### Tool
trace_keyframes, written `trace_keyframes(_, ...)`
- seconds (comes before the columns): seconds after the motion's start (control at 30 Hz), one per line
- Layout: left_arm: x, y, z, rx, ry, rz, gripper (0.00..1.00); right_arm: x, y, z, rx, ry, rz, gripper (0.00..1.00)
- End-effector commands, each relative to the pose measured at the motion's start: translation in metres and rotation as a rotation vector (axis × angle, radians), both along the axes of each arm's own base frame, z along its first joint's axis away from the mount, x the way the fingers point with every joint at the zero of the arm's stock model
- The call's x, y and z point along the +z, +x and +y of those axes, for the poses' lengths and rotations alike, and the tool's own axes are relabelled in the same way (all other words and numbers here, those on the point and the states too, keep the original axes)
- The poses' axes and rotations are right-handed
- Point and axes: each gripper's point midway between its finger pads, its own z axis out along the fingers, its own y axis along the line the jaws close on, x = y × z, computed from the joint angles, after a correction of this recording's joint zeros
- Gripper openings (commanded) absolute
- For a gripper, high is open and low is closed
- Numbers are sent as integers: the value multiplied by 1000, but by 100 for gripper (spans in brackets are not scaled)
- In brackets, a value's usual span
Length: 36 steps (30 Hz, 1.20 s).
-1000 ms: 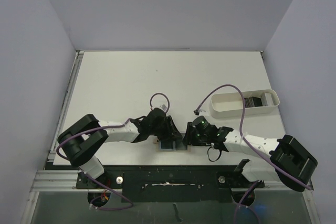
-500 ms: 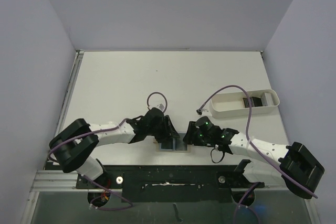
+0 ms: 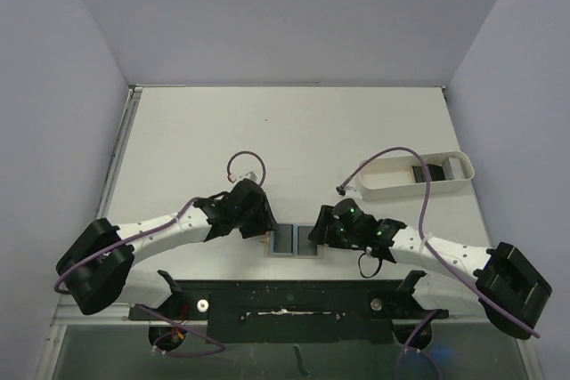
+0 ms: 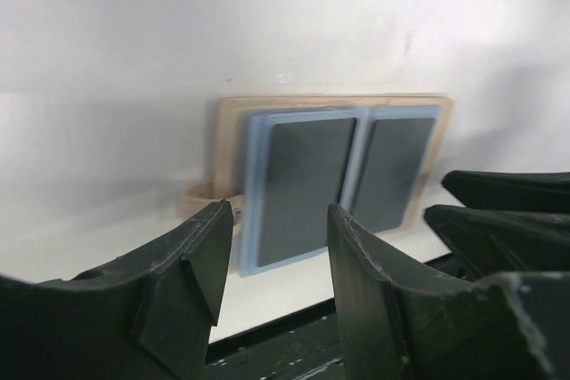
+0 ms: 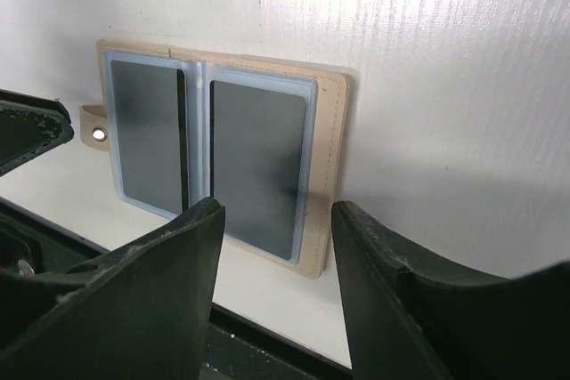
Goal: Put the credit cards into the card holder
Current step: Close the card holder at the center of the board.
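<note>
Near the edge of the table (image 3: 196, 131) the card holder (image 3: 294, 240) lies open between my two low arms; left gripper (image 4: 276, 220) and right gripper (image 5: 278, 215) gape, empty. Only overhead shows credit cards (image 3: 427, 169) in the tray (image 3: 378, 189).

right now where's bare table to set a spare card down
Bare: the table's far half, from its back edge down to the white tray. Crowded: the near edge centre, where the left gripper and right gripper, both open, flank the open card holder.
</note>
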Motion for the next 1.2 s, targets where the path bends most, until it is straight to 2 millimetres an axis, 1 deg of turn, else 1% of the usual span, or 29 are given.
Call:
trace_keyframes(0.0,-9,-4,23,-11,104,0,45,1,7,7,-35,45,-3,52)
trace_keyframes(0.17,-23,-9,26,-33,146,36,44,0,8,8,-37,45,0,52)
trace_keyframes(0.3,-31,-12,31,-35,190,67,41,0,10,8,-35,40,1,53)
trace_keyframes(0.4,-36,-13,35,-32,223,87,35,-2,9,7,-36,36,5,53)
trace_keyframes(0.5,-39,-15,42,-22,265,102,33,-1,10,6,-39,36,3,53)
trace_keyframes(0.6,-38,-14,46,-11,283,99,31,-2,10,5,-42,36,3,53)
trace_keyframes(0.7,-35,-14,46,-7,275,95,29,-2,9,5,-43,39,4,53)
trace_keyframes(0.93,-27,-12,48,6,268,80,28,-2,9,4,-44,45,3,53)
trace_keyframes(1.17,-23,-12,56,26,291,75,37,-1,9,5,-44,50,4,53)
